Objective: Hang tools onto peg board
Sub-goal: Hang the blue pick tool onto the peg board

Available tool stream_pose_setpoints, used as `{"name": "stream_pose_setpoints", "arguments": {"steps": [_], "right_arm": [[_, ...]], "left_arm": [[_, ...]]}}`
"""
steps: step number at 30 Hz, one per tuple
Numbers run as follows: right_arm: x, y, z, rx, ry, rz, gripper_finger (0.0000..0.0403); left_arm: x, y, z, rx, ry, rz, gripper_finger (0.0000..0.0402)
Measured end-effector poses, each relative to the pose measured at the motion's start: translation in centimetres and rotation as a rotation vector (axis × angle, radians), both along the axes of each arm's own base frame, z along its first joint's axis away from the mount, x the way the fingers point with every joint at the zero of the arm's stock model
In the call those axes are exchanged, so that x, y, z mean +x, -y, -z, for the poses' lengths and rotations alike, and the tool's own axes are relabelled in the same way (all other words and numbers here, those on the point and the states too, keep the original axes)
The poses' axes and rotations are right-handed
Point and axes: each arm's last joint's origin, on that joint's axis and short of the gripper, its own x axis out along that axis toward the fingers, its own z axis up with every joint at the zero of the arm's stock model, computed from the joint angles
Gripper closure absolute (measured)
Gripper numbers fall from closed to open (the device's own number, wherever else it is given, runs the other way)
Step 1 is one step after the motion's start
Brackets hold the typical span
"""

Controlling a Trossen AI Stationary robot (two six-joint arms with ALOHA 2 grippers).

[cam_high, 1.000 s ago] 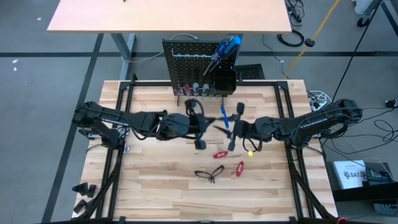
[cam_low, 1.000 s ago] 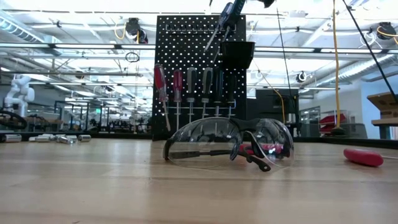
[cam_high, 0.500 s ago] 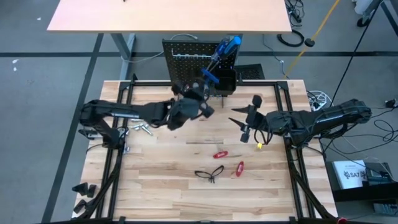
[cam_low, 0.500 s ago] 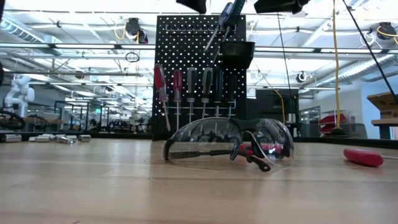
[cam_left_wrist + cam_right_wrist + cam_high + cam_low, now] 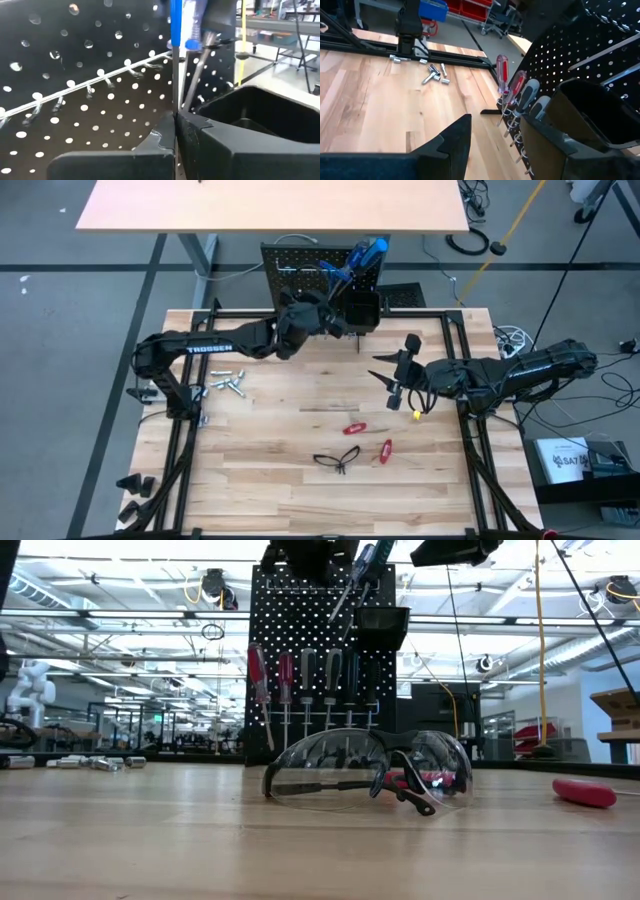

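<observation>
The black peg board [image 5: 300,265] stands at the table's far edge, with screwdrivers [image 5: 300,675] hanging in a row and a square bin [image 5: 360,310] holding a blue-handled screwdriver [image 5: 200,20]. My left gripper [image 5: 335,315] is up against the board next to the bin, shut on a second blue-handled screwdriver [image 5: 335,275]. My right gripper [image 5: 390,370] hovers open over the table's right half, holding nothing. Black-framed glasses [image 5: 337,458] and two red-handled tools [image 5: 353,428] lie on the tabletop. My left gripper pinches the thin metal shaft [image 5: 175,107] of the blue-handled screwdriver between its two fingers. The fingers come roughly level from the table's left side and lie across the shaft. The blue handle [image 5: 176,25] stands upright above them, clear of the table, close before the board.
Small silver metal pieces [image 5: 228,384] lie at the table's left, also in the right wrist view [image 5: 434,75]. A small yellow item [image 5: 417,415] sits below my right gripper. The other red tool [image 5: 386,450] lies right of the glasses. Bare wood spreads across the near half.
My left gripper has carried the blue-handled screwdriver from the table's middle toward the far edge, up to the peg board beside the bin, rolling its wrist so the handle now stands upright. My right gripper drew back toward the right edge, away from the screwdriver, then kept still.
</observation>
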Motion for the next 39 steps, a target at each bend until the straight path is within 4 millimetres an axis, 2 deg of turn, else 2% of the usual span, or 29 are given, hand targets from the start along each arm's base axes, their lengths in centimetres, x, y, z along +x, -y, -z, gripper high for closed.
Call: {"name": "stream_pose_setpoints", "arguments": {"steps": [6, 16, 39], "right_arm": [[0.0, 0.0, 0.0, -0.001, 0.0, 0.0, 0.0241], [0.0, 0.0, 0.1, 0.005, -0.006, 0.002, 0.0241], [0.0, 0.0, 0.1, 0.017, -0.003, 0.006, 0.0241]], "left_arm": [[0.3, -1.4, 0.8, -0.011, -0.015, -0.005, 0.0399], [0.2, -2.6, 1.1, -0.01, -0.027, -0.031, 0.0399], [-0.4, -4.5, 1.5, -0.075, -0.015, -0.003, 0.0399]]}}
